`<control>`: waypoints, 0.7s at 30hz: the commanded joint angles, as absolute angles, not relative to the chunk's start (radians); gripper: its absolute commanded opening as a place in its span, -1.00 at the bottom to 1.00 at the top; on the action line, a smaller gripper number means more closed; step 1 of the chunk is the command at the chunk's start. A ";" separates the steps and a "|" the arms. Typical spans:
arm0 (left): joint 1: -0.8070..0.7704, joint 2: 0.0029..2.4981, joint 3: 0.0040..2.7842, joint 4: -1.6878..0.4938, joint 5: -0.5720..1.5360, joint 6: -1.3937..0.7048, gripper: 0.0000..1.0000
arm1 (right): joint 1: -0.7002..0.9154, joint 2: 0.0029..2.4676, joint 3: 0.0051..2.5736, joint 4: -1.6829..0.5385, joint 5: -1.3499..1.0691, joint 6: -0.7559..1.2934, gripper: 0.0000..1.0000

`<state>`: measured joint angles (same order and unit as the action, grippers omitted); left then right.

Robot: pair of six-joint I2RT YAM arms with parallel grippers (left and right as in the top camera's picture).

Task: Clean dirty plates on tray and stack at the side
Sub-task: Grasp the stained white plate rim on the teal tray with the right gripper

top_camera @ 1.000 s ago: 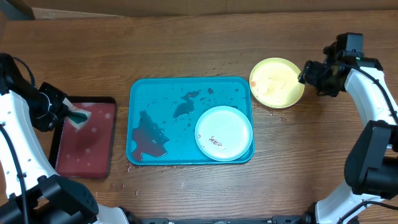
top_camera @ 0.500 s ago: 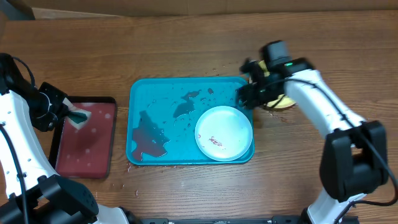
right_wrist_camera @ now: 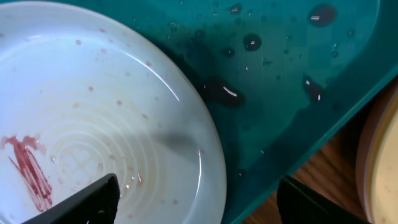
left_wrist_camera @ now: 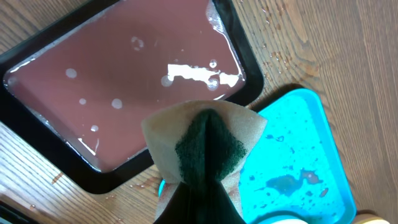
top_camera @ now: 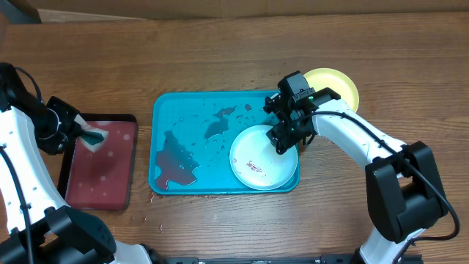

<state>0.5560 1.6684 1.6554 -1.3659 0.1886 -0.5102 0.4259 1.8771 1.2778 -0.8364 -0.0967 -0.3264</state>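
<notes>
I see the yellow-green plate [top_camera: 338,82] already on the tabletop [top_camera: 220,59] beside the tray [top_camera: 183,117]. The white plate [top_camera: 264,156] lies in the tray, smeared, not yet cleaned. My right fingers [right_wrist_camera: 93,199] stand open over its rim; my left fingers [left_wrist_camera: 193,208] grip the sponge [left_wrist_camera: 205,140].

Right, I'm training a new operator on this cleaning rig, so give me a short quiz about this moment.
1. True or false: the yellow plate lies on the table, outside the turquoise tray.
2. What does the left tool hold?
3. The right tool hangs over: A) the white plate, B) the dark red tray, C) the yellow plate.
Key: 1 true; 2 a sponge; 3 A.
</notes>
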 commanded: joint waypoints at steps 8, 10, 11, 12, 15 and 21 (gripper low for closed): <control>0.548 1.668 1.649 -1.361 0.212 -0.478 -0.92 | 0.428 1.876 1.271 -0.804 -0.110 -0.367 0.59; 0.548 1.668 1.649 -1.364 0.212 -0.477 -0.92 | 0.428 1.876 1.271 -0.800 -0.110 -0.367 0.58; 0.548 1.668 1.649 -1.365 0.211 -0.477 -0.91 | 0.428 1.876 1.271 -0.797 -0.110 -0.367 0.58; 0.548 1.668 1.649 -1.365 0.211 -0.474 -0.92 | 0.428 1.876 1.271 -0.797 -0.110 -0.366 0.58; 0.548 1.668 1.649 -1.365 0.211 -0.474 -0.92 | 0.428 1.877 1.271 -0.795 -0.113 -0.366 0.57; 0.548 1.668 1.649 -1.364 0.211 -0.474 -0.92 | 0.428 1.922 1.271 -0.788 -0.113 -0.363 0.58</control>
